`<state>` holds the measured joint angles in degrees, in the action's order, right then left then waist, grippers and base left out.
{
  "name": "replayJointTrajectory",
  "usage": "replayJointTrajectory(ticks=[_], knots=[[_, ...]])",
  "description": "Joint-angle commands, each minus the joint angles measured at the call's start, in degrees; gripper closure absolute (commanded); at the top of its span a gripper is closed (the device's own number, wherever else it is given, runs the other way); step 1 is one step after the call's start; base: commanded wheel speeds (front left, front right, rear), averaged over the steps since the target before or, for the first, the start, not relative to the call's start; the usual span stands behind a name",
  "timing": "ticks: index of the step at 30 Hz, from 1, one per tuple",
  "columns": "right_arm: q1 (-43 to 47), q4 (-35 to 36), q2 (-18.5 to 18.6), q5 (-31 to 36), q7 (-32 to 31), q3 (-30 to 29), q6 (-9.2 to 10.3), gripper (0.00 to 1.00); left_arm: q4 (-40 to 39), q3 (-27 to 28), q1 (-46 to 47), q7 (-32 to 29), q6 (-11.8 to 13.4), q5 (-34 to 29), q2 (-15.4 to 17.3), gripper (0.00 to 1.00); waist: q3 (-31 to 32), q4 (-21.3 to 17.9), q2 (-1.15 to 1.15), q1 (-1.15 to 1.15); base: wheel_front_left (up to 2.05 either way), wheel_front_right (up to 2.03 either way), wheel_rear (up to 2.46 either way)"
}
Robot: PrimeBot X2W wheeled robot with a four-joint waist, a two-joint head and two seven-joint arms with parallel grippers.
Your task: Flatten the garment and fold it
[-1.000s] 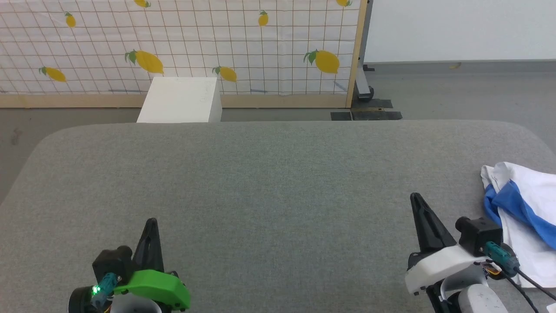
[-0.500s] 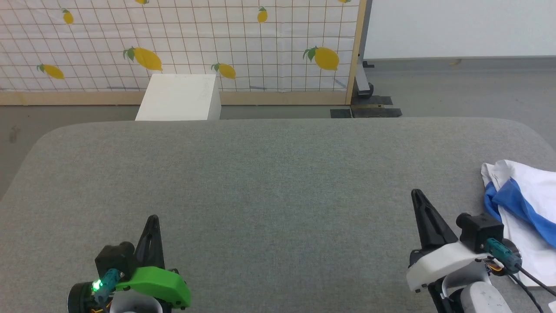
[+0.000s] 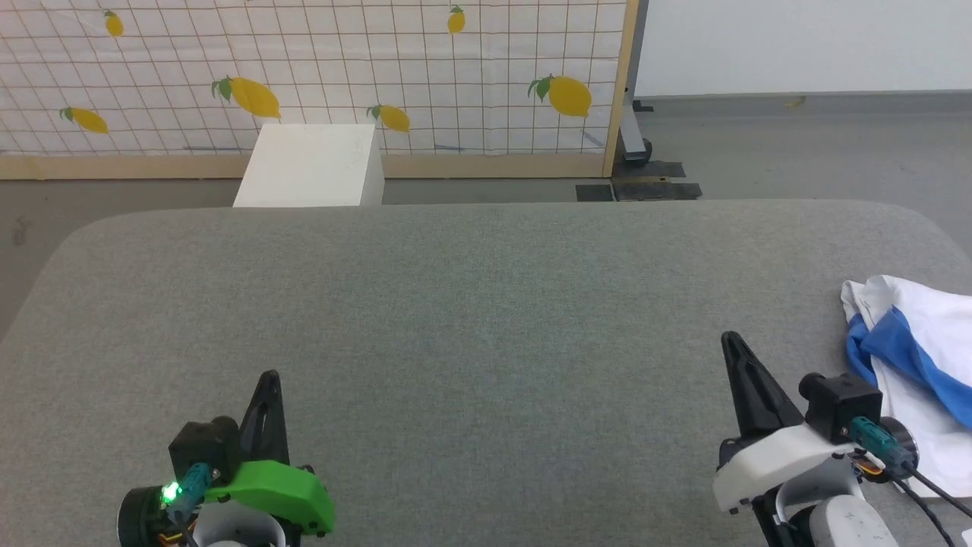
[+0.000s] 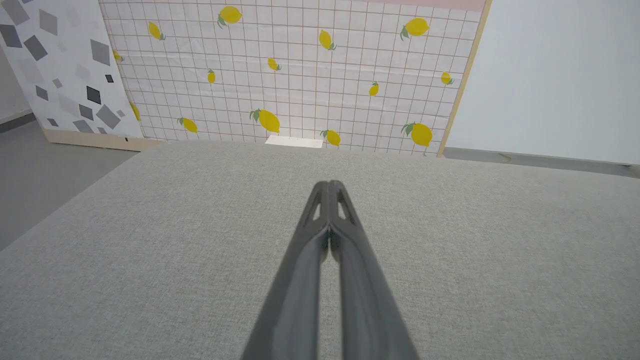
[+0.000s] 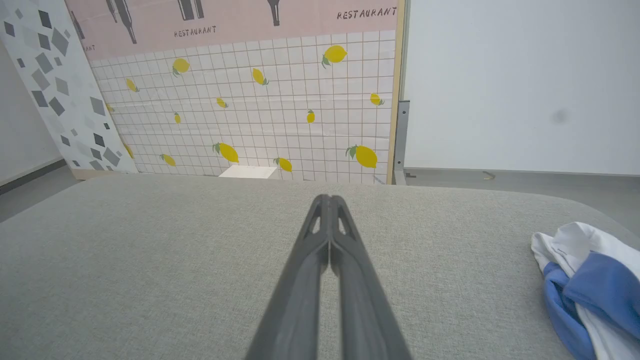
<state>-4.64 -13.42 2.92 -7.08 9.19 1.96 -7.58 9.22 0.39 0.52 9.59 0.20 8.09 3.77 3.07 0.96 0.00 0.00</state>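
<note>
We see the shirt [image 3: 923, 357] crumpled at the right edge of the pad [image 3: 486, 304], white cloth bunched around a blue sleeve, part of it running past the head view's right border. Our right claw [image 3: 730, 339] stands just left of it, apart from the cloth, with its two fingers pressed together tip to tip and gripping nothing. Our left claw [image 3: 269, 377] is well apart, near the pad's front left, closed in the same way and holding nothing. Between the two claws and ahead of them the grey pad spreads wide and flat to its far edge, which rounds off at both corners. Beyond that edge lies grey floor [image 3: 797, 144]. A white box [image 3: 311, 163] stands close behind the far edge, left of the middle, and a lemon-print screen [image 3: 425, 68] rises behind it.
</note>
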Motion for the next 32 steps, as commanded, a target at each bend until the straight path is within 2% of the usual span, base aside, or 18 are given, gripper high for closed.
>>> replayJointTrajectory(ticks=[1, 32], knots=[[0.8, 0.7, 0.0, 0.5, -0.4, -0.2, 0.03, 1.00, -0.5, -0.1, -0.2, -0.4, -0.1, -0.8, -0.2, 1.00, -0.1, 0.0, 0.00, 0.00, 0.00, 0.00, 0.00], [2.3, 5.5, 0.0, 3.0, -3.7, -0.8, 0.05, 1.00, -3.8, -0.2, -0.3, -3.9, -0.1, -3.6, -0.5, 1.00, -1.2, -0.4, 0.00, 0.00, 0.00, 0.00, 0.00]])
